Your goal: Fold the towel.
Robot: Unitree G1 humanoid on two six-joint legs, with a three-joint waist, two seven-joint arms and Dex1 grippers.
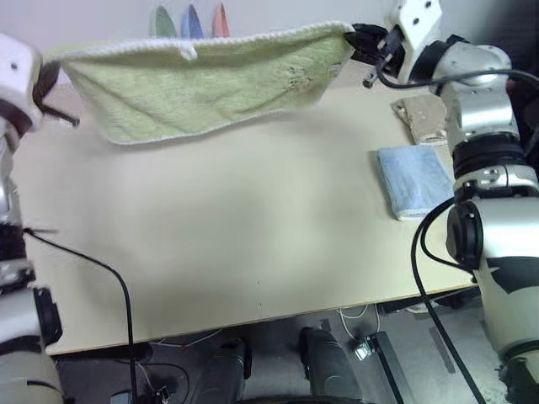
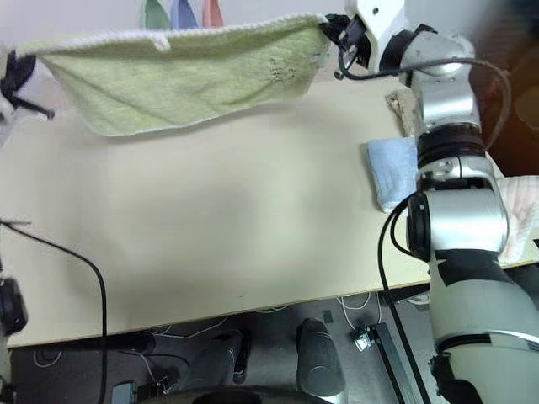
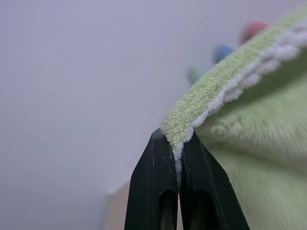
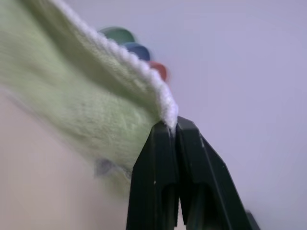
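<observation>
I hold the light green terry-cloth towel with white stitched edging [image 1: 210,84] stretched in the air above the far edge of the pale beige tabletop [image 1: 236,244]. Its long axis runs across me from side to side, roughly parallel to that far edge, and the white-edged top hem is pulled nearly straight between my two hands. The rest of the cloth hangs down from the hem, sagging lower toward my left, with its lower edge clear of the tabletop.

My left gripper [image 3: 178,143] has its black fingers pressed together on the towel's left top corner, the white edging caught between the tips. My right gripper [image 4: 171,125] pinches the right top corner the same way, fingers closed tight on the white hem.

A small white loop [image 1: 187,52] sits on the top hem left of its middle, and a faint embroidered mark [image 1: 296,76] shows near the right end; I cannot make out its design.

Near the right edge of the tabletop lies a folded light blue towel [image 1: 413,181], and beyond it, toward the far right corner, a folded beige towel [image 1: 424,118], both partly covered by my right arm. Behind the hem, three small coloured shapes, green, blue and red [image 1: 190,21], are cut off by the towel, and I cannot tell what they are.
</observation>
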